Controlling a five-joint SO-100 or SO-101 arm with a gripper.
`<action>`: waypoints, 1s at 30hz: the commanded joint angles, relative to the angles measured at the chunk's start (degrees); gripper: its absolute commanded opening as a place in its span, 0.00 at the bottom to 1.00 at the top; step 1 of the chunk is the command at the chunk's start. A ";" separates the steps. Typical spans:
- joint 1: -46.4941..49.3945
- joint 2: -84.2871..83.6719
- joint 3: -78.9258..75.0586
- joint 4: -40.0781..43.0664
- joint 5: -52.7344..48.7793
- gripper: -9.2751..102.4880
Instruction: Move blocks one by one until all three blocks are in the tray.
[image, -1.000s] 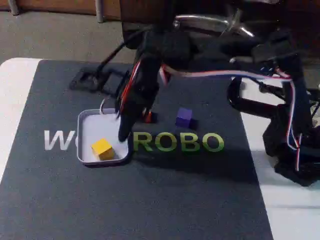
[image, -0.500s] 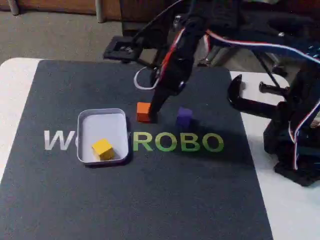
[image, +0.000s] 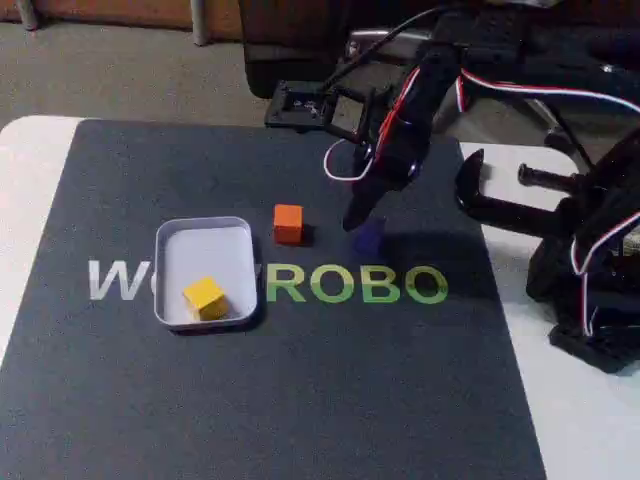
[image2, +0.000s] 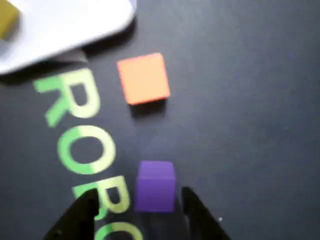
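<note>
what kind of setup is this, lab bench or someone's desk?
Probably a hobby or demo bench, not a formal lab. A dark printed mat with green lettering covers a white table, the arm's base is held by a black clamp, and carpeted floor shows behind.

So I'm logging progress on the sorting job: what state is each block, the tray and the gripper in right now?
yellow block: inside the tray, near its front edge.
orange block: on the mat, outside the tray, free.
purple block: on the mat, below the open fingers, not yet gripped.
tray: holds one block.
gripper: open, above the purple block.
</note>
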 joint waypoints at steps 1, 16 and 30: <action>0.88 2.37 0.53 -0.53 -0.88 0.26; 4.22 2.99 8.00 -7.21 -5.45 0.28; 5.45 3.25 11.69 -8.88 -9.84 0.29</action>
